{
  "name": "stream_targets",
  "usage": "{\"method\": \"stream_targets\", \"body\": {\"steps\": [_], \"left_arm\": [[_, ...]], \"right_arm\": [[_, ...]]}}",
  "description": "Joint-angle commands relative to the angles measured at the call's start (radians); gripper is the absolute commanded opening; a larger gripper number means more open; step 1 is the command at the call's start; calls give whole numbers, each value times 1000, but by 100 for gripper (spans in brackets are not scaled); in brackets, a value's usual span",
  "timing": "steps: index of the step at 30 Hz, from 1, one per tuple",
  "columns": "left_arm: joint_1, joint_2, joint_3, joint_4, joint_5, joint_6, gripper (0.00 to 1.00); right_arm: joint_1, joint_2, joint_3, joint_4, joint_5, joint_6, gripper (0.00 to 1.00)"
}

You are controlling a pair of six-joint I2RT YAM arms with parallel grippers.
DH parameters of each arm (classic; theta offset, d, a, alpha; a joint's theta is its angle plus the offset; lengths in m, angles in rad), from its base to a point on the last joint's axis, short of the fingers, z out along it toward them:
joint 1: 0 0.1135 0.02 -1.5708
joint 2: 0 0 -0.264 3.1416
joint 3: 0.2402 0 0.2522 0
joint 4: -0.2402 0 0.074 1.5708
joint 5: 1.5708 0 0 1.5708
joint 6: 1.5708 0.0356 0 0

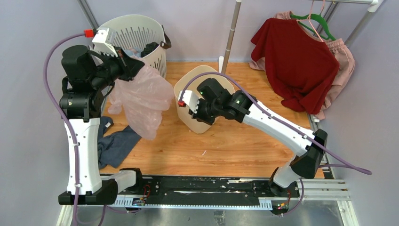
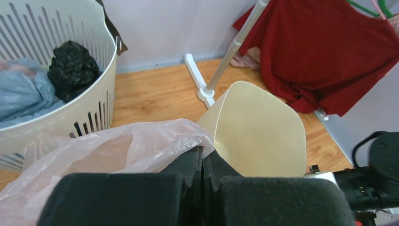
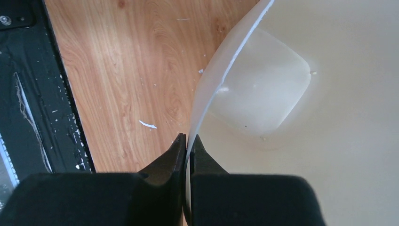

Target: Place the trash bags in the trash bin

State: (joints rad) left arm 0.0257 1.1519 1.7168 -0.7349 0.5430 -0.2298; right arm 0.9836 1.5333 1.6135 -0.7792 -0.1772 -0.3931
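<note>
Top cam: fixed high behind the arm bases, angled down and forward, wide enough for the whole surface [image 1: 226, 146]. Left wrist cam: raised, looks out over its own fingers [image 2: 188, 165] toward the far side, trash bin [image 2: 259, 132] mid-range. Right wrist cam: very close, looks down past its fingers [image 3: 171, 157] along the bin's rim. All three share the bin; top and left wrist also share the slotted basket [image 1: 146, 35].

Crinkly plastic bag [image 1: 141, 99], smooth plastic bin [image 2: 263, 127]
</note>
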Motion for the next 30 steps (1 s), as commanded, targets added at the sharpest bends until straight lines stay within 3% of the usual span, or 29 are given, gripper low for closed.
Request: {"method": "stream_targets", "body": {"steps": [1,4,10,12,17,23,26,30], "left_arm": [[2,23,87,22,19,-22,0],[2,28,121,52,51,-43,0],[2,35,179,140,108,-91,0],[2,32,190,201,139,-120,1],[2,12,186,431,224,-229,1],[2,-19,113,918,297,-489,2],[2,-18,119,1029,290,-552,1],[2,-33,104,1152,260,-587,0]], "right_arm": [[-51,15,65,62,-22,-23,7],[-61,17,72,55,-15,-8,29],[-62,-14,77,58,-42,17,52],[-62,-32,89,54,-56,32,79],[-62,-143,100,86,-64,89,84],[-72,-263,130,149,-36,217,86],[-85,-285,148,131,-165,283,86],[-89,-299,147,160,-125,377,87]]}}
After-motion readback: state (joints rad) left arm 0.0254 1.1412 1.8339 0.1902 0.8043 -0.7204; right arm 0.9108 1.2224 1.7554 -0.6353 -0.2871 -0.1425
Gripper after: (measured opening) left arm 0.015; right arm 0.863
